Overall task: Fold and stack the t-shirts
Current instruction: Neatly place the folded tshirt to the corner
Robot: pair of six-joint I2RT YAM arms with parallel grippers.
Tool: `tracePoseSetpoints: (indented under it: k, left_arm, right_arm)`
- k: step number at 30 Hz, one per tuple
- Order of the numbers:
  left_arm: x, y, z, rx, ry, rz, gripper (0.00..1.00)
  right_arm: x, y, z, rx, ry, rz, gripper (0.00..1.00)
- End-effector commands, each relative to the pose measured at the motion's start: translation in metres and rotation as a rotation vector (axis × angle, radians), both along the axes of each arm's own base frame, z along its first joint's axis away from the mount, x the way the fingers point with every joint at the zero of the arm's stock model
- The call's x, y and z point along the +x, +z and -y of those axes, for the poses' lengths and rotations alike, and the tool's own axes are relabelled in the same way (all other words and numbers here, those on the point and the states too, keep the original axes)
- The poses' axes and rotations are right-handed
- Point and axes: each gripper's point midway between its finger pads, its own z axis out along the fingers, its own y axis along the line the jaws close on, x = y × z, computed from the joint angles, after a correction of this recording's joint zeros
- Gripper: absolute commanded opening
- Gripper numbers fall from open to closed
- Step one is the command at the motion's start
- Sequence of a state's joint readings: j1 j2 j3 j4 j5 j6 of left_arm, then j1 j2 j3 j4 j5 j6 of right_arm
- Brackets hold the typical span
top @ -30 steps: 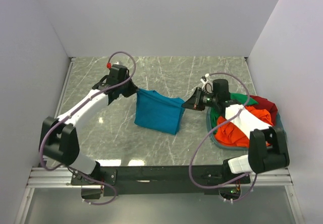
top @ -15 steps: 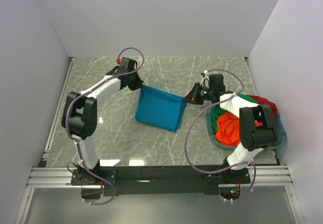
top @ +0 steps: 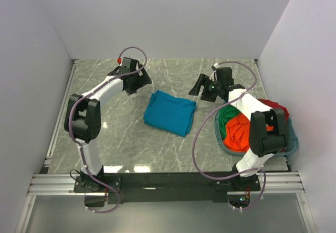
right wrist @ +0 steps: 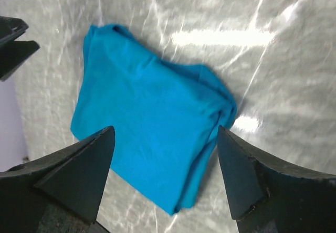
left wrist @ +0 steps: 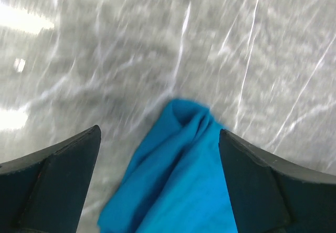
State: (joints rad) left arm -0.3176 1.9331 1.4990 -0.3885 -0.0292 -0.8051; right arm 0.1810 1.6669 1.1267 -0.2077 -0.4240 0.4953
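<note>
The left gripper [top: 139,79] hovers just off the far-left corner of the teal-blue t-shirt [top: 170,112], over the grey marbled table [top: 115,133]. Its jaws stand wide apart and hold nothing. In the left wrist view, which is somewhat blurred, the two dark fingers [left wrist: 58,180] frame a bunched corner of the shirt [left wrist: 181,186]. That corner lies on the table below the gap, clear of both fingers.

The teal-blue t-shirt lies folded into a rough rectangle near the middle of the table, flat on the surface, with its long edges running slightly askew. From the right wrist view its surface [right wrist: 147,133] looks mostly smooth. The layers are doubled over and a little rumpled along the edge on that picture's right.

The right gripper [top: 202,88] hangs just off the far-right corner of the teal-blue t-shirt, apart from the cloth. Its jaws are spread as well and grasp nothing; in its own camera the fingers [right wrist: 79,175] straddle the view of the shirt from above without touching it.

Further right of the teal-blue t-shirt, and not touching it, sits a teal-grey basket [top: 218,133]. In it lie an orange-red shirt [top: 242,133], a green shirt [top: 227,115] on the side nearer the teal-blue one, and a dark red shirt [top: 276,107] on the far side. All three are loosely heaped and unfolded.
</note>
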Motion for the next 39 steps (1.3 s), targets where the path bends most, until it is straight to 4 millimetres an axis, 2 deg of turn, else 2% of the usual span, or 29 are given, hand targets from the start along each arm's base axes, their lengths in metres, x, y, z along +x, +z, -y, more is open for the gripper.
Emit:
tracePoseSetpoints:
  k: [1, 2, 3, 5, 6, 7, 9, 10, 13, 14, 19, 22, 25, 26, 28, 29, 32, 33, 35, 39]
  left_arm:
    - [-0.022, 0.026, -0.001, -0.024, -0.028, 0.052, 0.99]
    - [-0.03, 0.032, 0.002, -0.045, -0.047, 0.061, 0.99]
    - [-0.042, 0.019, 0.002, -0.046, -0.067, 0.039, 0.99]
    - [-0.053, 0.021, 0.013, -0.082, -0.129, 0.048, 0.99]
    - [-0.059, 0.013, 0.014, -0.073, -0.155, 0.035, 0.99]
    - [-0.063, 0.01, 0.017, -0.068, -0.172, 0.028, 0.99]
    - [-0.069, 0.001, 0.023, -0.073, -0.217, 0.008, 1.0]
    - [-0.071, -0.004, 0.025, -0.078, -0.229, -0.001, 0.99]
    - [-0.072, -0.016, 0.03, -0.086, -0.26, -0.023, 0.99]
    - [-0.073, -0.025, 0.031, -0.081, -0.268, -0.046, 0.99]
    - [-0.073, -0.04, 0.04, -0.064, -0.312, -0.082, 0.97]
    - [-0.074, -0.054, 0.042, -0.051, -0.321, -0.115, 0.87]
    - [-0.077, -0.065, 0.048, -0.057, -0.343, -0.138, 0.71]
    - [-0.078, -0.071, 0.049, -0.053, -0.348, -0.153, 0.61]
    - [-0.079, -0.075, 0.054, -0.043, -0.357, -0.16, 0.49]
    - [-0.08, -0.08, 0.054, -0.034, -0.352, -0.177, 0.3]
    - [-0.076, -0.083, 0.053, -0.017, -0.334, -0.189, 0.04]
    - [-0.076, -0.083, 0.052, -0.013, -0.329, -0.19, 0.01]
    - [-0.074, -0.079, 0.049, -0.001, -0.309, -0.177, 0.01]
    - [-0.06, -0.067, 0.027, 0.083, -0.217, -0.151, 0.01]
  right_arm:
    - [-0.019, 0.023, -0.006, -0.07, 0.025, 0.06, 0.85]
    - [-0.03, 0.013, -0.006, -0.085, 0.021, 0.033, 0.86]
    - [-0.037, 0.018, -0.009, -0.111, 0.018, 0.053, 0.86]
    - [-0.052, 0.008, -0.008, -0.138, 0.006, 0.03, 0.87]
    - [-0.059, 0.015, -0.009, -0.138, 0.004, 0.051, 0.87]
    - [-0.069, 0.006, -0.009, -0.14, -0.004, 0.026, 0.88]
    - [-0.077, 0.008, -0.01, -0.117, -0.012, 0.044, 0.89]
    - [-0.085, -0.001, -0.008, -0.112, -0.027, 0.016, 0.89]
    - [-0.094, -0.013, -0.005, -0.109, -0.044, -0.016, 0.89]
    - [-0.096, -0.014, -0.006, -0.103, -0.04, -0.018, 0.9]
    - [-0.104, -0.011, -0.001, -0.114, -0.043, -0.008, 0.89]
    - [-0.109, -0.008, 0.003, -0.121, -0.047, 0.006, 0.9]
    - [-0.116, -0.005, 0.005, -0.122, -0.038, 0.017, 0.9]
    - [-0.117, -0.003, 0.006, -0.119, -0.04, 0.025, 0.89]
    - [-0.12, -0.003, 0.006, -0.116, -0.029, 0.031, 0.89]
    - [-0.121, 0.002, 0.005, -0.108, -0.025, 0.045, 0.89]
    - [-0.124, 0.006, 0.005, -0.098, -0.013, 0.068, 0.89]
    - [-0.124, 0.008, 0.005, -0.098, -0.012, 0.073, 0.89]
    - [-0.125, 0.012, 0.004, -0.1, 0.002, 0.091, 0.89]
    - [-0.127, 0.016, 0.011, -0.129, -0.001, 0.117, 0.89]
